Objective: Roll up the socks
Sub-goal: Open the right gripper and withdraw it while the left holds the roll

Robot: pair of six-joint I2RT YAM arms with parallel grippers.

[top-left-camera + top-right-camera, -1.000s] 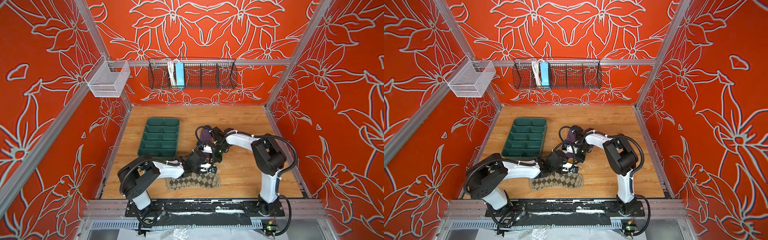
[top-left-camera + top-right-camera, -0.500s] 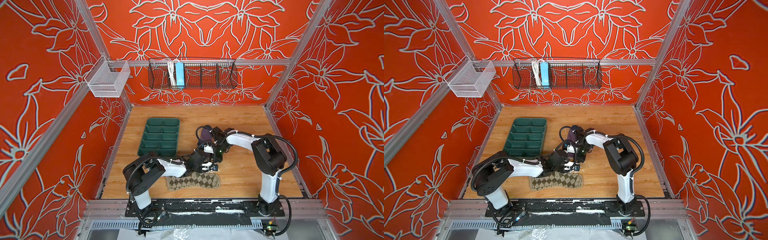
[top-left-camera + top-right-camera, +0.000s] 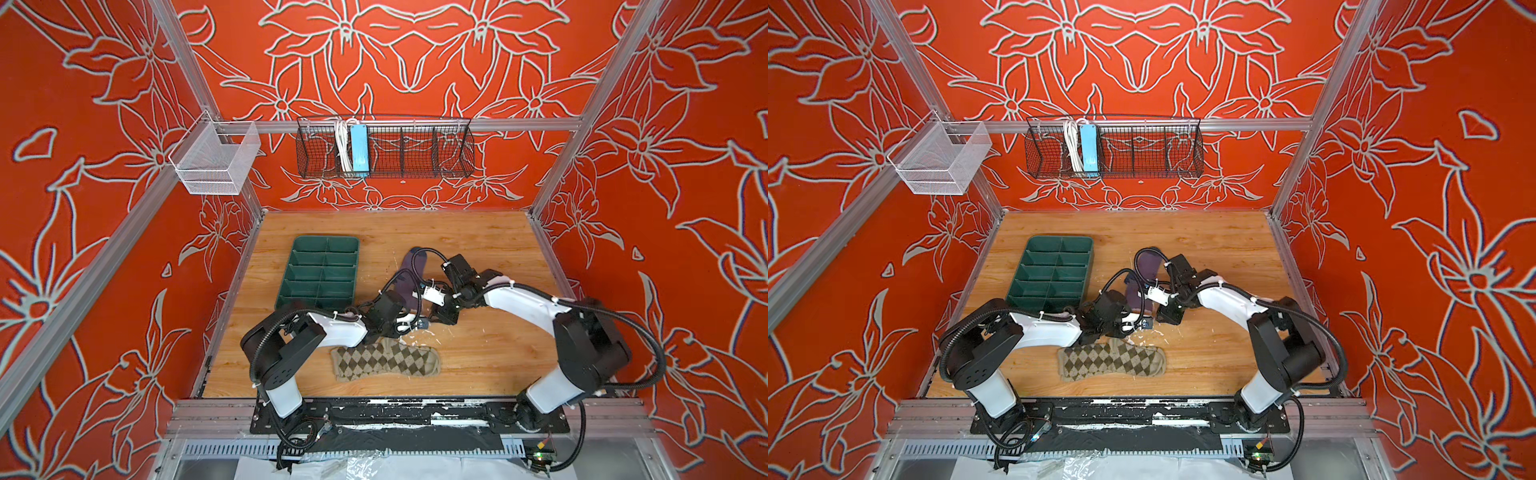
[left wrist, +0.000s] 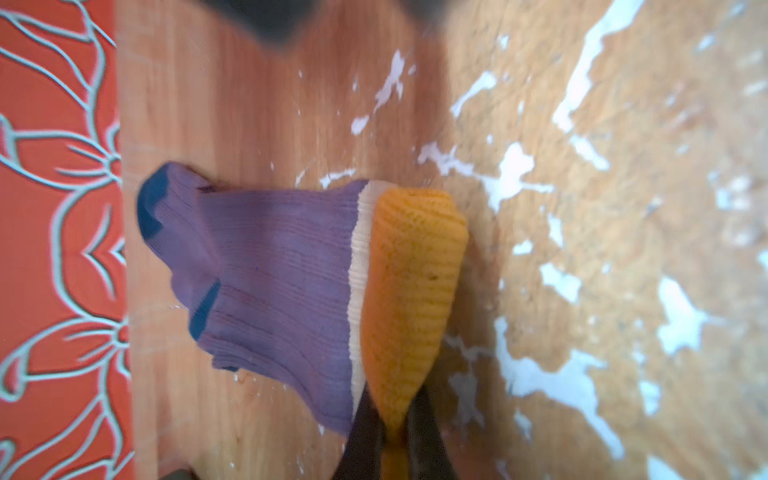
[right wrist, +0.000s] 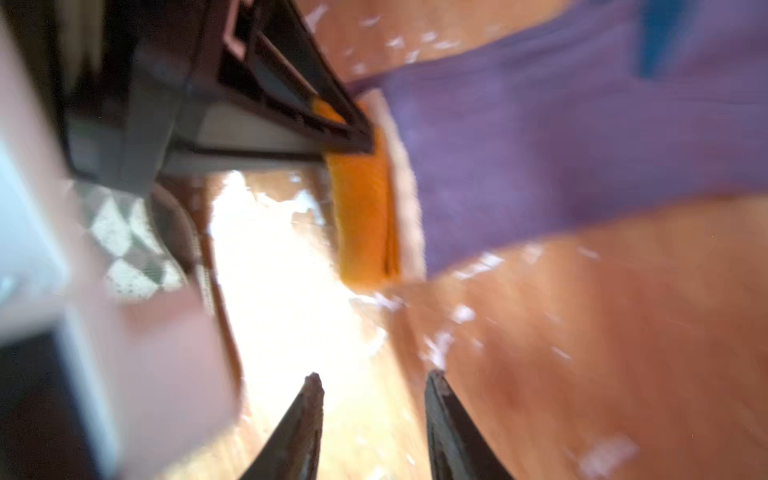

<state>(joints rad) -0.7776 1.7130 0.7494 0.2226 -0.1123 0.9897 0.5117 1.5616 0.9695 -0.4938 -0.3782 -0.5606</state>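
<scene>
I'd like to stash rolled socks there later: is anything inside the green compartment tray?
Nothing shows: in both top views every compartment of the green tray looks bare. The left arm crosses its near rim, so that strip is covered.

Red walls (image 3: pixel 395 62) patterned with pale outlined flowers enclose a scuffed wooden floor (image 3: pixel 478 249), with aluminium rails (image 3: pixel 519 124) carrying a black wire basket (image 3: pixel 453 149) and a white mesh basket (image 3: pixel 208 174).

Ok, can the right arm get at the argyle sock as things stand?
Probably yes: the right pincer is open and empty, and the argyle sock lies flat with most of it uncovered; the left arm overlaps only one corner.
</scene>
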